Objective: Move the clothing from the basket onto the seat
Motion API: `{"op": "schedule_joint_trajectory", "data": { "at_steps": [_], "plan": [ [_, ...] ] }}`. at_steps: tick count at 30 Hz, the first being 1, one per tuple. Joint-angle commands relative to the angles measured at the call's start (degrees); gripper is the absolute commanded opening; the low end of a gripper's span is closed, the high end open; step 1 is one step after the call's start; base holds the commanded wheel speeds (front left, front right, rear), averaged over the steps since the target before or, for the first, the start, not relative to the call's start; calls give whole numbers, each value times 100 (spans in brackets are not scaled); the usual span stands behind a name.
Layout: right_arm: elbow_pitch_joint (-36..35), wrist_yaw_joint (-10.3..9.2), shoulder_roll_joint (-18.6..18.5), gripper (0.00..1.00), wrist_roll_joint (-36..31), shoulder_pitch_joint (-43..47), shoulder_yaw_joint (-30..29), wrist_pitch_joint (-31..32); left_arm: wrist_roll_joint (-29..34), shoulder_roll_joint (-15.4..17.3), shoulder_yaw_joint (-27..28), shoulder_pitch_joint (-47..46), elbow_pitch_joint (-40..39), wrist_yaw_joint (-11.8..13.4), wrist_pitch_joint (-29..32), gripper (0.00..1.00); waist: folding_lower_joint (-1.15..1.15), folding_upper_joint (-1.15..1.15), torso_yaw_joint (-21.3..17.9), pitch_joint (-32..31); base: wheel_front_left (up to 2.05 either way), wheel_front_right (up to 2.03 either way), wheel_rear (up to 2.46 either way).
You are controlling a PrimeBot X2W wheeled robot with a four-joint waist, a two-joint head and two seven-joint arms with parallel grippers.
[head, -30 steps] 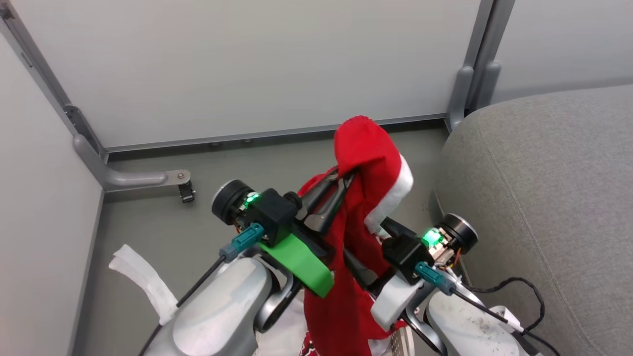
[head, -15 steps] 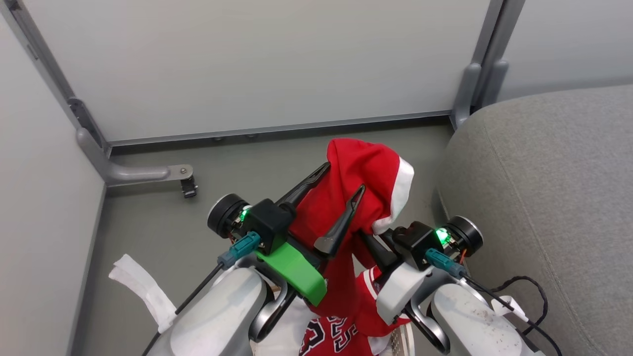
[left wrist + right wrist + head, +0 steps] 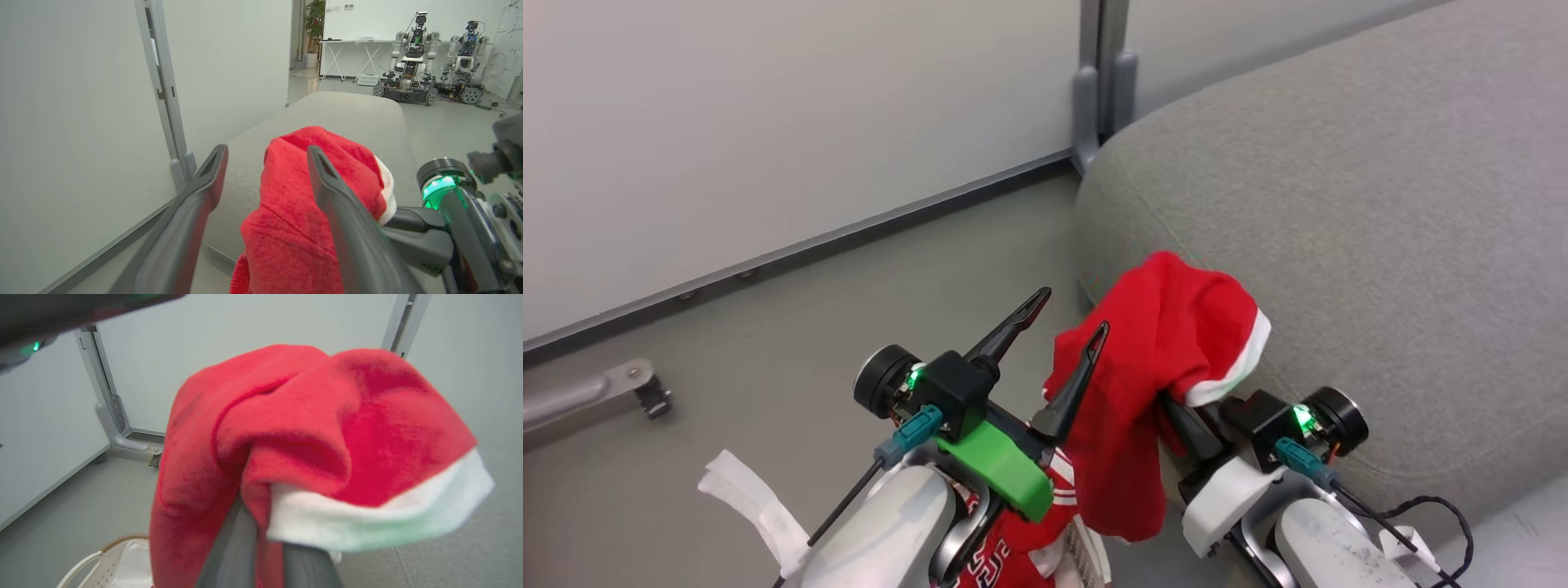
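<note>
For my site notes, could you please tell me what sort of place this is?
Probably a robotics lab: other wheeled robots stand by a table, and partition panels stand beside the grey seat.

A soft red garment with white stripe trim (image 3: 1168, 343) hung over the pinched fingers of the right gripper (image 3: 263, 539), at the near edge of the large grey woven-fabric seat (image 3: 1339, 204), which stretched away to the right. The left gripper (image 3: 1075, 310) sat just left of it — fingers spread, one just beside the cloth. Below, between the arms, a second red garment with black-and-white lettering (image 3: 992, 555) lay in the cream-white perforated plastic basket (image 3: 81, 565) on the grey floor (image 3: 809, 327); pale wall panels (image 3: 768, 122) stood behind.
</note>
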Motion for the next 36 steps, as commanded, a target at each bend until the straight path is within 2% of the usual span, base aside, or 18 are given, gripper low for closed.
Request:
{"op": "schedule_joint_trajectory", "data": {
  "at_steps": [1, 5, 10, 15, 17, 21, 27, 32, 36],
  "plan": [
    [-47, -8, -30, 0, -56, 106, -53, -10, 20, 30, 3, 106, 4, -14, 5, 100, 0, 0, -1095, 243, 0, 0, 0],
    [-96, -8, -127, 0, -219, 183, -393, -10, 22, 49, -78, 99, -15, -14, 5, 100, 0, 0, -1306, 389, 0, 0, 0],
    [20, -8, -241, 0, -418, -289, -972, -10, 125, 269, -250, -92, -61, -14, 5, 100, 0, 0, -1136, 787, 0, 0, 0],
    [373, -8, -670, 0, -788, -1341, -1453, -11, 249, 558, -545, -308, -178, -8, 5, 100, 0, 0, -655, 1391, 0, 0, 0],
    [629, -8, -763, 0, -661, -1801, -1726, -10, 219, 677, -598, -411, -270, -8, 5, 100, 0, 0, -430, 1635, 0, 0, 0],
    [1073, -9, -1056, 0, -680, -2824, -2090, -10, 131, 854, -602, -572, -510, -9, 5, 100, 0, 0, -19, 2087, 0, 0, 0],
    [1832, -9, -1574, 0, -1165, -4183, -2567, 155, 106, 1077, -615, -770, -872, -9, 5, 100, 0, 0, 531, 2676, 0, 0, 0],
    [2215, -9, -1921, 0, -1671, -4916, -3241, 278, 176, 1191, -645, -947, -1209, -9, 5, 100, 0, 0, 911, 3151, 0, 0, 0],
    [2336, -8, -1989, 0, -2098, -5225, -3860, 397, 216, 1285, -633, -1070, -1477, -9, 5, 100, 0, 0, 1113, 3466, 0, 0, 0]
  ]
}}
